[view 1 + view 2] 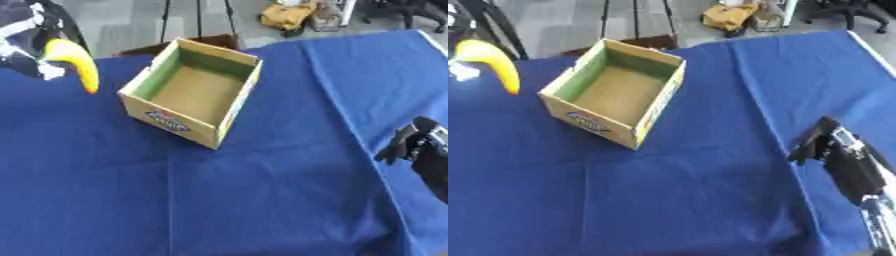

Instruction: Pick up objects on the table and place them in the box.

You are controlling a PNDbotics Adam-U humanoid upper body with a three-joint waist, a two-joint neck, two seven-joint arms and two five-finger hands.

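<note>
A banana point(74, 62) is gripped by the left hand point(31, 37) beside the empty cardboard box point(194, 90), not yet placed; the right hand point(833, 150) is kept relaxed.

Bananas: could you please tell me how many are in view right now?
1: the banana is held up in the left hand, left of the box. None shows inside the box.

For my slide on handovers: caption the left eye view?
Left hand holds a banana beside the empty cardboard box; right hand idles.
</note>
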